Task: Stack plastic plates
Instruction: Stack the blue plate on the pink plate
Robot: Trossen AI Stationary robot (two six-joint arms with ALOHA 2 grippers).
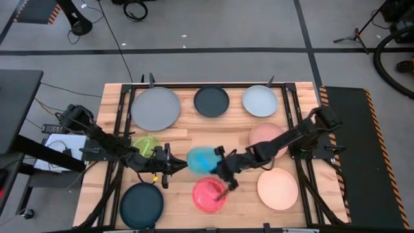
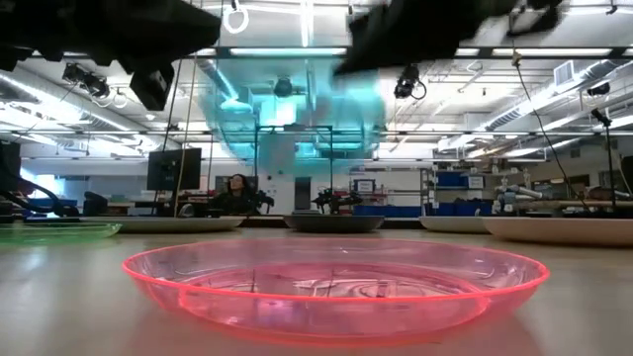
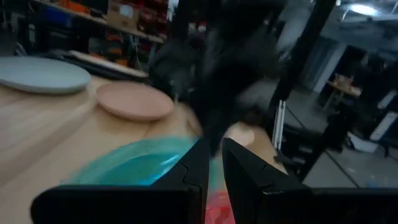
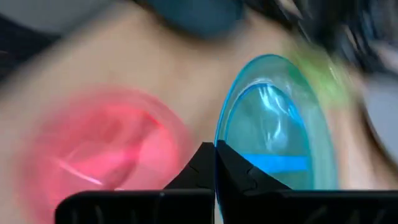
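The right gripper pinches the translucent teal plate [image 1: 202,158] (tilted, off the surface) above the red plate [image 1: 209,194].

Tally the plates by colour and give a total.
Grey: 1
Black: 1
Pale blue: 1
Peach/pink: 2
Green: 1
Translucent teal: 1
Red: 1
Dark teal: 1
Total: 9
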